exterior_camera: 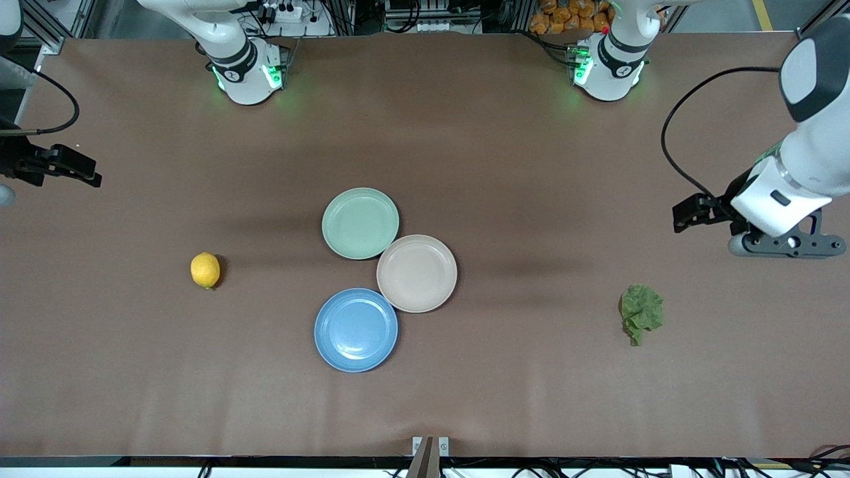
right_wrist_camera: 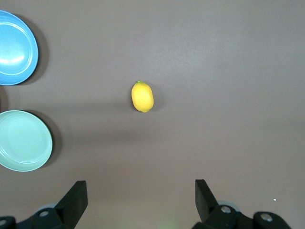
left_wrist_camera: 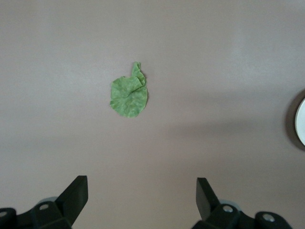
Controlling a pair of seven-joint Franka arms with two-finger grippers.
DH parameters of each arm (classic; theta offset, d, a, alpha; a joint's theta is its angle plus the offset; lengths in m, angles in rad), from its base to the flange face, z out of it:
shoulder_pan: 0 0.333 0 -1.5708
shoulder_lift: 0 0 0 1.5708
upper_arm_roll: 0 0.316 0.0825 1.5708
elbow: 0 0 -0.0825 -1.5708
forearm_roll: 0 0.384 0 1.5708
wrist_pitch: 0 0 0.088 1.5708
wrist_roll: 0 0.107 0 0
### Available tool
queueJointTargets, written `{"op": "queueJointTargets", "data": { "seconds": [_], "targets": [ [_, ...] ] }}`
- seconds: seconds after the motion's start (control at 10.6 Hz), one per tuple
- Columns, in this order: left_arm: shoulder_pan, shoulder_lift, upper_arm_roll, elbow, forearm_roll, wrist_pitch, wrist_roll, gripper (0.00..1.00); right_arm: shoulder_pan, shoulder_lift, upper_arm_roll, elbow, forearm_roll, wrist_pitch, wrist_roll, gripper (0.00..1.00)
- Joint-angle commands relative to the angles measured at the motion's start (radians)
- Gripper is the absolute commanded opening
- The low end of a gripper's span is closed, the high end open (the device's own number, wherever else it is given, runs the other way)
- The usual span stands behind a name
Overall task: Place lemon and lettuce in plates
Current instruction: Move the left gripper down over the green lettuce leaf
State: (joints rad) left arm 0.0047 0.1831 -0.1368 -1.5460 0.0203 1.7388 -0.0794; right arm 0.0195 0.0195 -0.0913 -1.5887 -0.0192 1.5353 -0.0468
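- Lemon (exterior_camera: 205,270) and lettuce (exterior_camera: 641,312), front view: we find both on the table, at opposite ends; blue plate (exterior_camera: 356,330) and beige plate (exterior_camera: 417,273) sit empty, so nothing is placed.
- Left wrist view: left gripper (left_wrist_camera: 142,196) gapes, empty, above the lettuce (left_wrist_camera: 128,92).
- Right wrist view: right gripper (right_wrist_camera: 141,195) gapes, empty, above the lemon (right_wrist_camera: 142,97).

Yellow lemon (exterior_camera: 205,270) and crumpled green lettuce (exterior_camera: 641,313) on bare table, blue plate (exterior_camera: 356,330) and beige plate (exterior_camera: 417,273) empty.

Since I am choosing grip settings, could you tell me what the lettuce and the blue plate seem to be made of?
The lettuce: probably soft plastic or fabric, given its matte, crumpled, uniformly green surface; real leaf not excluded. The blue plate: likely hard plastic or glazed ceramic, smooth with soft glossy highlights.
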Motion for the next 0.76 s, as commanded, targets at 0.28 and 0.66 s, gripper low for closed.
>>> {"op": "queueJointTargets", "data": {
  "seconds": [0.28, 0.66],
  "targets": [
    [0.000, 0.048, -0.004, 0.017, -0.005, 0.086, -0.009, 1.00, -0.010, 0.000, 0.004, 0.007, 0.002, -0.010, 0.007, 1.00],
    [0.004, 0.133, -0.003, 0.014, -0.033, 0.169, -0.014, 1.00, -0.010, 0.005, 0.001, 0.006, 0.002, -0.018, 0.004, 1.00]
  ]
}}
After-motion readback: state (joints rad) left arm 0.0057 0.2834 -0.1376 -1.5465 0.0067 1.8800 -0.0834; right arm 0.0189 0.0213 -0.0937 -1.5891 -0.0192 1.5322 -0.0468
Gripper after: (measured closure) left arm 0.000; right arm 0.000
